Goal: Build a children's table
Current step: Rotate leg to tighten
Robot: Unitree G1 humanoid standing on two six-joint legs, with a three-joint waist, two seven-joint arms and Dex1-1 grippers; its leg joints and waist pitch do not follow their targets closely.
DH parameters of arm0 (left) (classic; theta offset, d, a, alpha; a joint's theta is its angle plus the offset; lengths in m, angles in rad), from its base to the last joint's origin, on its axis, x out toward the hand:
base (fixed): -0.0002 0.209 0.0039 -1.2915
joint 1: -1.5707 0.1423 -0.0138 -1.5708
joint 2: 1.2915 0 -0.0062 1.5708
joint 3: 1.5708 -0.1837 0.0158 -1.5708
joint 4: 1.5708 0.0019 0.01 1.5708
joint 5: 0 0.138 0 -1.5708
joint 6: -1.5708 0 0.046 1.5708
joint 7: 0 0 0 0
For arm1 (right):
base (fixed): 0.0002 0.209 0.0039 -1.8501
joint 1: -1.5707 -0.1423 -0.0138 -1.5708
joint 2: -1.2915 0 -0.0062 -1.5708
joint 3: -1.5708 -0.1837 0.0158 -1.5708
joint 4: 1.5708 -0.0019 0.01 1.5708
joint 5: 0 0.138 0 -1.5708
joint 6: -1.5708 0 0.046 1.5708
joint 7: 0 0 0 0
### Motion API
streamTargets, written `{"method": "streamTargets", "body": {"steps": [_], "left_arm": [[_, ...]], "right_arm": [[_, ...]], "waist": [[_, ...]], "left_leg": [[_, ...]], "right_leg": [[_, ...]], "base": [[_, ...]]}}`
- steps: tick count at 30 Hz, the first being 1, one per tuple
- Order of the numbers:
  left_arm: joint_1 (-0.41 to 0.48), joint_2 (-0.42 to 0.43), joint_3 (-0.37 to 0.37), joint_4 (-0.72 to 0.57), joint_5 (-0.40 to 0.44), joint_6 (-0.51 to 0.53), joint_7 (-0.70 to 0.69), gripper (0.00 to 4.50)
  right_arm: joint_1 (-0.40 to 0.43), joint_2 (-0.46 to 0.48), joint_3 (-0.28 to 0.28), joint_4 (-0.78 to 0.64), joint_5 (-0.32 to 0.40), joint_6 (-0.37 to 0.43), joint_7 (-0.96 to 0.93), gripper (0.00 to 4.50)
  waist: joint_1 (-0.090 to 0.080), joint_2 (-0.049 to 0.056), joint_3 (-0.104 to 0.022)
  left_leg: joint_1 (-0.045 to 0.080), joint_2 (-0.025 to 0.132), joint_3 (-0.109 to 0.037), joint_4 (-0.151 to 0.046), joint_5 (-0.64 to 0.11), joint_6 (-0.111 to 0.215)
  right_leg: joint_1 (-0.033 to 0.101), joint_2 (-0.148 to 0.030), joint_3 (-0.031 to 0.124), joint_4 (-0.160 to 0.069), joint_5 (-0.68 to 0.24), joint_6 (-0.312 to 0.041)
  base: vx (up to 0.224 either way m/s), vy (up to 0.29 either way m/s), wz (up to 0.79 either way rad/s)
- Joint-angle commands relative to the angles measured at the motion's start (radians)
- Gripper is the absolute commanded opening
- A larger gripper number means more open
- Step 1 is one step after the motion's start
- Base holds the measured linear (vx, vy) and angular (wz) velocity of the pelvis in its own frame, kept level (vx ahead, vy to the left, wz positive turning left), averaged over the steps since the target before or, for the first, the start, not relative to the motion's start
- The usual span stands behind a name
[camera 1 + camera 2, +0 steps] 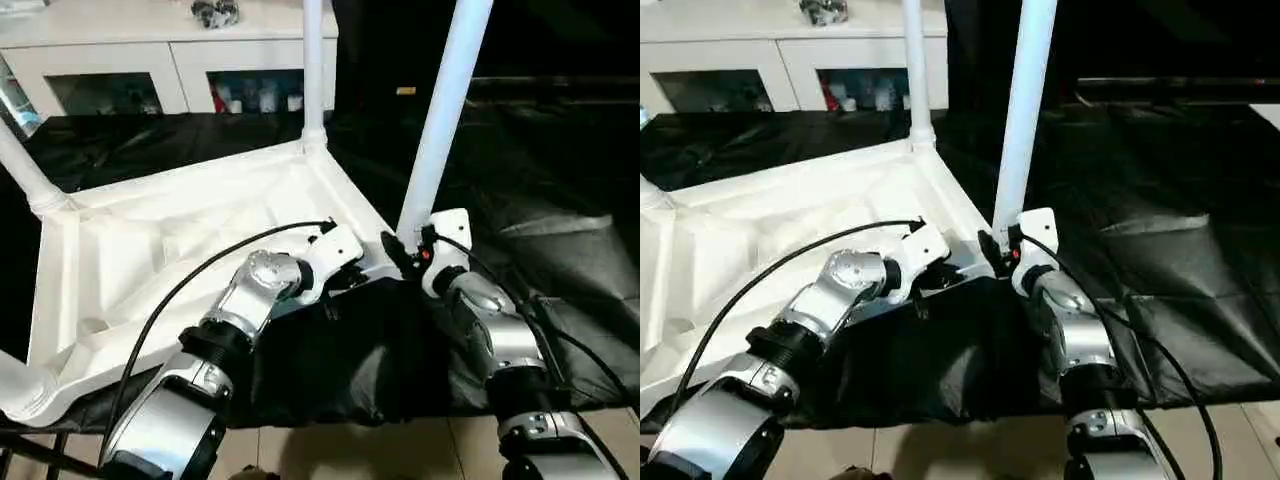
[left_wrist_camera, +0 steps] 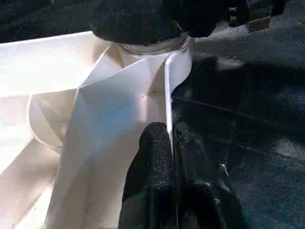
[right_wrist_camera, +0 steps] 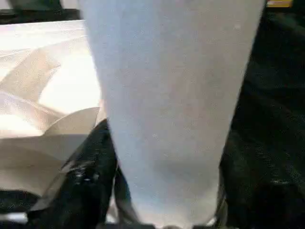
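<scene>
The children's table lies upside down: its white ribbed tabletop (image 1: 180,250) rests on the black cover with white legs standing up from its corner sockets. My left gripper (image 2: 167,131) is shut on the thin rim of the tabletop near its right front corner. At that corner a long white leg (image 1: 440,120) rises from its socket. My right gripper (image 1: 405,250) is closed around that leg just above the socket, one black finger (image 3: 90,167) on each side. Another leg (image 1: 313,70) stands at the far corner and one (image 1: 25,170) at the left.
The black-covered work table (image 1: 540,200) stretches to the right and behind. A white glass-door cabinet (image 1: 120,60) stands at the back. The table's front edge and tiled floor (image 1: 400,450) lie just below my forearms. Black cables loop over both arms.
</scene>
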Motion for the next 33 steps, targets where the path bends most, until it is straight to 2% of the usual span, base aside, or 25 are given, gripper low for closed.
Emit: {"method": "streamTargets", "body": {"steps": [1, 4, 8, 11, 13, 14, 15, 16, 17, 19, 20, 22, 25, 26, 33], "left_arm": [[-0.012, -0.042, -0.035, -0.037, -0.035, -0.063, -0.036, 0.0], [0.007, -0.012, -0.038, -0.06, -0.047, -0.079, -0.087, 0.0], [0.03, 0.039, -0.043, -0.085, -0.056, -0.102, -0.173, 0.0], [0.04, 0.073, -0.045, -0.098, -0.067, -0.118, -0.232, 0.0], [0.046, 0.09, -0.046, -0.108, -0.077, -0.124, -0.27, 0.0], [0.052, 0.112, -0.048, -0.12, -0.09, -0.128, -0.32, 0.0], [0.052, 0.112, -0.048, -0.12, -0.09, -0.128, -0.32, 0.0], [0.054, 0.126, -0.048, -0.125, -0.097, -0.132, -0.346, 0.0], [0.055, 0.13, -0.049, -0.126, -0.098, -0.133, -0.352, 0.0], [0.056, 0.139, -0.05, -0.129, -0.102, -0.135, -0.37, 0.0], [0.06, 0.153, -0.055, -0.136, -0.109, -0.139, -0.4, 0.0], [0.063, 0.166, -0.059, -0.14, -0.11, -0.144, -0.424, 0.0], [0.065, 0.179, -0.065, -0.139, -0.11, -0.148, -0.445, 0.0], [0.064, 0.182, -0.065, -0.138, -0.111, -0.149, -0.448, 0.0], [0.06, 0.189, -0.066, -0.131, -0.112, -0.151, -0.465, 0.0]], "right_arm": [[0.006, 0.028, 0.101, -0.016, 0.012, -0.004, 0.118, 3.35], [0.017, -0.019, 0.118, -0.026, -0.002, -0.044, 0.166, 3.53], [0.039, -0.089, 0.136, -0.066, 0.02, -0.075, 0.32, 3.53], [0.064, -0.14, 0.156, -0.121, 0.054, -0.06, 0.463, 3.53], [0.078, -0.169, 0.171, -0.152, 0.073, -0.044, 0.536, 3.53], [0.096, -0.21, 0.199, -0.194, 0.1, -0.012, 0.63, 3.53], [0.096, -0.21, 0.199, -0.194, 0.1, -0.012, 0.63, 3.53], [0.114, -0.25, 0.229, -0.229, 0.117, 0.011, 0.71, 3.53], [0.116, -0.255, 0.233, -0.233, 0.119, 0.015, 0.721, 3.53], [0.123, -0.269, 0.246, -0.245, 0.123, 0.028, 0.751, 3.53], [0.132, -0.287, 0.26, -0.262, 0.127, 0.049, 0.793, 3.32], [0.139, -0.301, 0.275, -0.278, 0.133, 0.081, 0.833, 3.32], [0.141, -0.311, 0.287, -0.291, 0.14, 0.107, 0.856, 3.08], [0.141, -0.311, 0.289, -0.291, 0.14, 0.109, 0.856, 2.88], [0.151, -0.316, 0.298, -0.31, 0.139, 0.133, 0.862, 2.45]], "waist": [[0.002, -0.01, -0.056], [0.004, -0.012, -0.055], [0.005, -0.013, -0.054], [0.011, -0.01, -0.056], [0.018, -0.011, -0.055], [0.026, -0.011, -0.055], [0.028, -0.011, -0.056], [0.03, -0.01, -0.055], [0.032, -0.015, -0.055], [0.035, -0.013, -0.054], [0.037, -0.014, -0.053], [0.039, -0.015, -0.053], [0.045, -0.014, -0.055], [0.047, -0.013, -0.056], [0.049, -0.013, -0.056]], "left_leg": [[0.019, 0.073, -0.043, -0.072, -0.209, 0.066], [0.019, 0.073, -0.043, -0.072, -0.232, 0.06], [0.019, 0.075, -0.043, -0.072, -0.235, 0.063], [0.018, 0.078, -0.04, -0.07, -0.206, 0.089], [0.019, 0.08, -0.039, -0.069, -0.198, 0.092], [0.019, 0.081, -0.039, -0.069, -0.197, 0.098], [0.019, 0.083, -0.039, -0.069, -0.195, 0.101], [0.019, 0.083, -0.039, -0.07, -0.189, 0.102], [0.019, 0.083, -0.038, -0.068, -0.189, 0.104], [0.019, 0.082, -0.037, -0.068, -0.197, 0.099], [0.021, 0.083, -0.038, -0.07, -0.213, 0.085], [0.022, 0.084, -0.04, -0.072, -0.213, 0.077], [0.022, 0.083, -0.038, -0.069, -0.192, 0.081], [0.023, 0.083, -0.038, -0.069, -0.188, 0.08], [0.023, 0.083, -0.039, -0.07, -0.19, 0.067]], "right_leg": [[0.034, -0.086, 0.051, -0.081, -0.143, -0.23], [0.035, -0.088, 0.051, -0.086, -0.193, -0.222], [0.037, -0.088, 0.051, -0.085, -0.197, -0.224], [0.036, -0.085, 0.05, -0.079, -0.15, -0.233], [0.036, -0.086, 0.05, -0.078, -0.15, -0.236], [0.038, -0.085, 0.048, -0.076, -0.151, -0.234], [0.039, -0.085, 0.049, -0.075, -0.147, -0.233], [0.037, -0.084, 0.048, -0.074, -0.141, -0.234], [0.036, -0.086, 0.049, -0.074, -0.144, -0.237], [0.034, -0.087, 0.049, -0.077, -0.169, -0.234], [0.033, -0.089, 0.049, -0.08, -0.209, -0.227], [0.032, -0.088, 0.05, -0.079, -0.216, -0.221], [0.032, -0.088, 0.05, -0.077, -0.186, -0.225], [0.031, -0.088, 0.05, -0.076, -0.184, -0.226], [0.032, -0.088, 0.05, -0.075, -0.177, -0.228]], "base": [[0.0, 0.0, 0.0], [0.0, 0.0, 0.0], [0.0, 0.0, 0.0], [0.0, 0.0, 0.0], [0.0, 0.0, 0.0], [0.0, 0.0, 0.0], [0.0, 0.0, 0.0], [0.0, 0.0, 0.0], [0.0, 0.0, 0.0], [0.0, 0.0, 0.0], [0.0, 0.0, 0.0], [0.0, 0.0, 0.0], [0.0, 0.0, 0.0], [0.0, 0.0, 0.0], [0.0, 0.0, 0.0]]}}
